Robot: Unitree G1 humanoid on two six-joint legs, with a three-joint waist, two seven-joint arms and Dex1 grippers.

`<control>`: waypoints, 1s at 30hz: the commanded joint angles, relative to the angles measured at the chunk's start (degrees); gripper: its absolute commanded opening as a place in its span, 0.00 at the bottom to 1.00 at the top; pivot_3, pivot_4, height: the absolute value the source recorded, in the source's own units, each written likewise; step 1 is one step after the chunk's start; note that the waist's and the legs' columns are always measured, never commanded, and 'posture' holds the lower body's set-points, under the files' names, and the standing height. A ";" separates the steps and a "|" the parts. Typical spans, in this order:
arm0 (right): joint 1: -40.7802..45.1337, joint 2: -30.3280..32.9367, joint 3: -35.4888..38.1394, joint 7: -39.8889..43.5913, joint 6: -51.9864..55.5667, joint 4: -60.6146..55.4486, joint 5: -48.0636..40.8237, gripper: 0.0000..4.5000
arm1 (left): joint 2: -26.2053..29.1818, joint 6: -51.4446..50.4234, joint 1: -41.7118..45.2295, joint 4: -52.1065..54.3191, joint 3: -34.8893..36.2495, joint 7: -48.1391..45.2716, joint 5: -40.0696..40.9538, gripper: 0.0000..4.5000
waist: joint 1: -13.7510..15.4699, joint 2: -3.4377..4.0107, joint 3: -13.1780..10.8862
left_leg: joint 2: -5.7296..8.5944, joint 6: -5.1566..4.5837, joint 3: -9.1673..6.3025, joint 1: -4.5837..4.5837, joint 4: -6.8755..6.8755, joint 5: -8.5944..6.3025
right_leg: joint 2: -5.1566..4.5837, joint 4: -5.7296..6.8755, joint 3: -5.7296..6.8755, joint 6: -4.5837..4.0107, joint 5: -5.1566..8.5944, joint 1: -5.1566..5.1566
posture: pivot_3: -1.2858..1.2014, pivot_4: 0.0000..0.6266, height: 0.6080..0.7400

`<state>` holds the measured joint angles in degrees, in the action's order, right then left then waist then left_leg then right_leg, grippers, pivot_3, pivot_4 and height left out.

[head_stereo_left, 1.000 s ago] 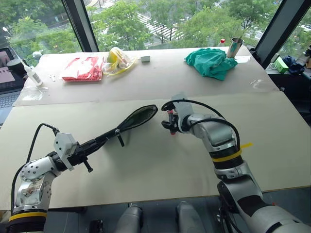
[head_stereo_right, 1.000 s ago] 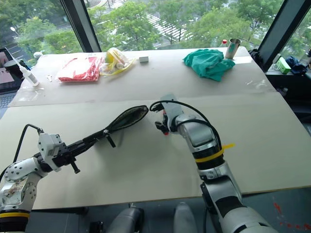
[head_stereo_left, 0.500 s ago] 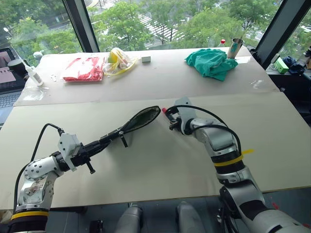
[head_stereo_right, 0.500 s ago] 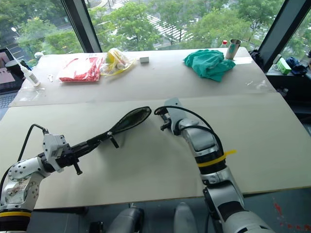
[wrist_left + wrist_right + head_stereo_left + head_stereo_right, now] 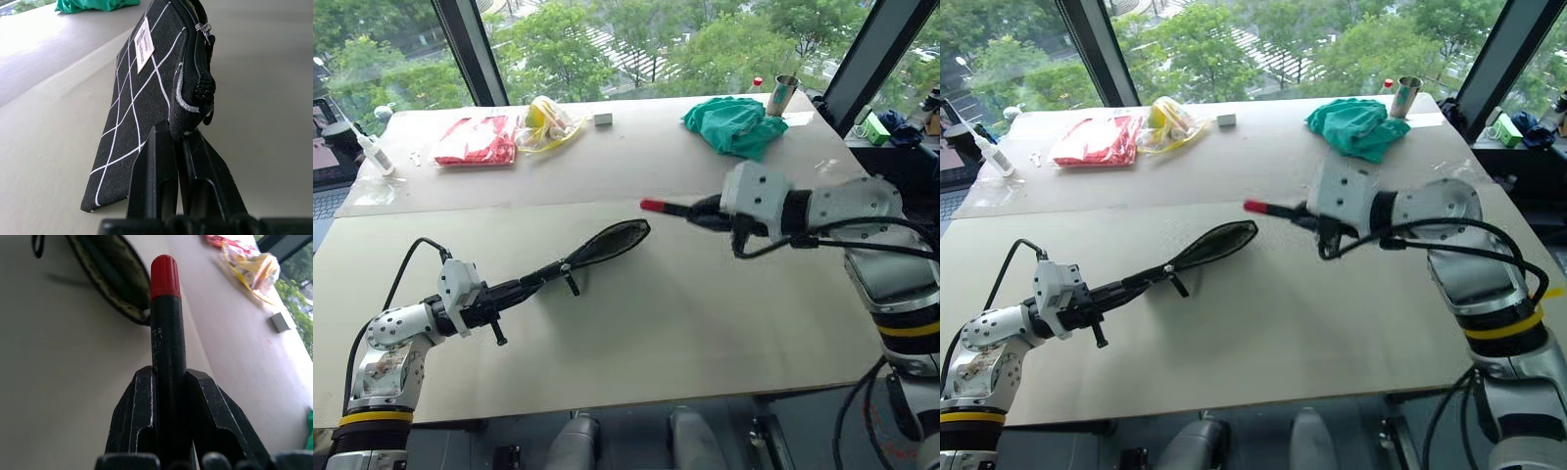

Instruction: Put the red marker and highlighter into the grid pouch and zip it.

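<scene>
Head views: the red marker (image 5: 668,207) is carried above the table (image 5: 705,313), clamped by its black barrel in the right gripper (image 5: 703,212), red cap leading toward the grid pouch (image 5: 607,243). It is judged light, rigid and smooth; a hold on the barrel away from the cap leaves the front free to enter. The pouch is held up off the table by one end in the left gripper (image 5: 530,289), mouth gaping toward the marker. Soft fabric, judged floppy; a pinch at the zipper end steadies the opening.

Left wrist view: the left gripper's fingers (image 5: 156,166) are clenched on the pouch's corner beside the zipper (image 5: 201,73). Black cloth, white grid lines, small white label (image 5: 144,44).

Right wrist view: the marker sits tight between the fingers (image 5: 137,416), its cap just short of the pouch's open, pale-lined mouth.
</scene>
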<state>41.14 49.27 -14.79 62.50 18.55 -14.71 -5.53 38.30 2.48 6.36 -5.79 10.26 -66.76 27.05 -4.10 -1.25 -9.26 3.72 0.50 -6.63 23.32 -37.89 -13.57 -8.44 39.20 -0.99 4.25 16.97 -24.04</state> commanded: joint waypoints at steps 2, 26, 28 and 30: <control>3.60 -0.77 -3.19 -0.04 -7.29 -1.80 7.09 0.11 | -0.11 0.21 0.94 0.33 -0.19 -0.62 -0.05 0.00 | 0.24 0.00 0.00 | -0.02 0.00 0.15 -0.02 0.00 0.00 | 0.00 0.02 0.01 0.00 0.00 -0.01 | 0.52 0.24 1.00; 10.86 -11.36 -12.04 0.04 -13.33 5.53 25.38 0.11 | -1.75 1.14 4.61 -3.10 -2.84 -1.77 -1.80 0.00 | 1.49 -0.01 0.00 | 0.00 0.23 0.33 0.00 -0.02 0.13 | 0.00 -0.01 0.01 -0.05 -0.03 -0.03 | 0.52 0.24 1.00; 10.90 -13.25 -12.77 0.06 -12.93 5.57 25.80 0.11 | -1.95 1.21 4.80 -3.28 -2.92 -1.83 -1.96 0.00 | 1.46 -0.01 0.00 | 0.00 0.24 0.33 0.00 -0.01 0.13 | 0.00 0.00 0.02 -0.05 -0.03 -0.03 | 0.52 0.24 1.00; 10.66 -16.06 -13.51 -0.09 -12.43 6.26 25.40 0.11 | -2.15 1.27 5.01 -3.46 -2.98 -1.92 -2.17 0.00 | 1.36 -0.01 0.00 | -0.01 0.28 0.32 0.00 -0.02 0.16 | 0.00 0.01 0.02 -0.05 -0.03 -0.04 | 0.52 0.24 1.00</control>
<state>50.81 34.57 -28.66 63.07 5.74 -7.66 20.09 36.11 2.73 10.85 -9.71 7.13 -68.28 24.83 -2.74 -1.26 -9.26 3.71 0.86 -6.32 23.32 -37.91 -13.36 -8.44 39.24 -0.97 4.21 16.94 -24.10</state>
